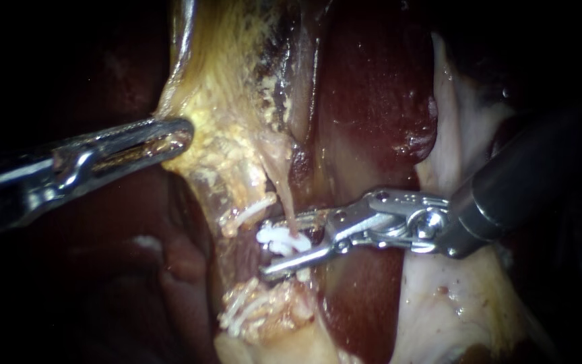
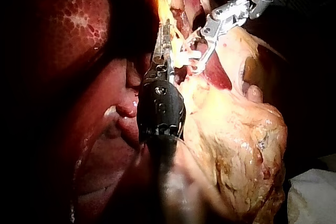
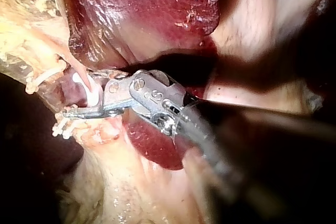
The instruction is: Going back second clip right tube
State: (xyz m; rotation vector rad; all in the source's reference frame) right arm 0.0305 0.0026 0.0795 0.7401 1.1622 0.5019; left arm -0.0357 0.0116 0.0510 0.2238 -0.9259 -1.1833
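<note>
A thin pale tube (image 1: 289, 214) runs down the middle of the endoscope view, the right one of two. A white clip (image 1: 281, 241) sits across it. My right instrument (image 1: 284, 241) comes in from the right. Its jaws are open, one above and one below that clip, and a gap shows on the upper side. The right wrist view shows the same clip (image 3: 92, 93) between the right instrument's (image 3: 86, 99) parted jaws. My left instrument (image 1: 173, 137) is shut on yellowish tissue (image 1: 217, 114) at the upper left and holds it taut. The left wrist view shows this grip of the left instrument (image 2: 165, 43).
Another white clip (image 1: 254, 210) crosses the left tube, and further clips (image 1: 240, 317) lie lower on the yellow tissue. Dark red liver (image 1: 372, 101) sits behind the right instrument's jaws. Pale tissue (image 1: 453, 296) lies under its shaft.
</note>
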